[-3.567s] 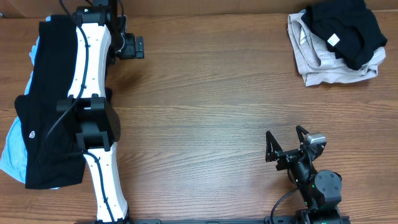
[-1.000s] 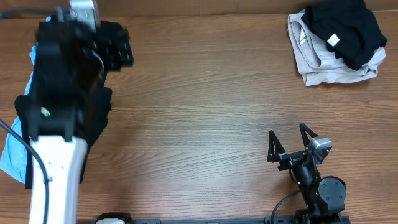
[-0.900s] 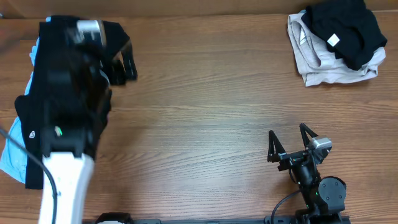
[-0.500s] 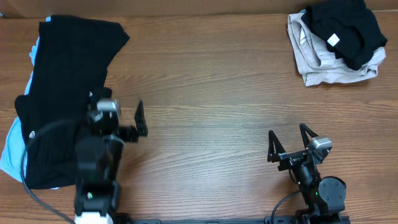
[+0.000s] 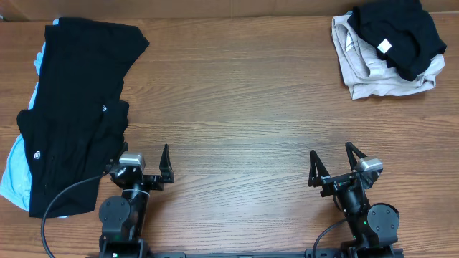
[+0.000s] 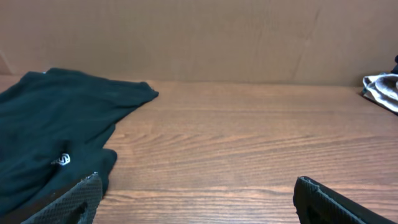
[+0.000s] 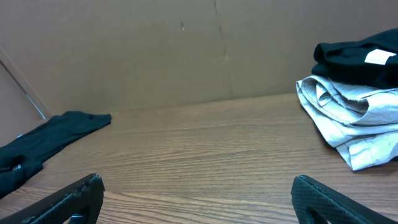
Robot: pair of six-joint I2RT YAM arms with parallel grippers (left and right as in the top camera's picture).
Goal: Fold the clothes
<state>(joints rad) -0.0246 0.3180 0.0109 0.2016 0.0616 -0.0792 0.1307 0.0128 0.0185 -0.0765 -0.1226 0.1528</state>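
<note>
Spread flat along the left edge of the brown wood-grain table (image 5: pixel 237 107), soft plain black short-sleeved shirts (image 5: pixel 75 107) are seen, marked by small white logos, with a pale blue garment (image 5: pixel 13 179) showing from beneath them at the table's left rim. At the table's far right corner, folded beige trousers (image 5: pixel 373 79) are laid, and a crumpled black shirt with a white tag (image 5: pixel 401 32) is piled on top of them. The left gripper (image 5: pixel 138 159) is held raised at the table's near edge, just beside the spread black shirts; its jaws are set wide apart and nothing is held between them. The right gripper (image 5: pixel 330 153) is parked at the table's near edge towards the right side, well apart from both piles, its jaws likewise spread with nothing grasped. Bare wood is shown between the fingers in both wrist views, and a plain brown cardboard wall (image 6: pixel 199 37) is seen along the table's far edge.
</note>
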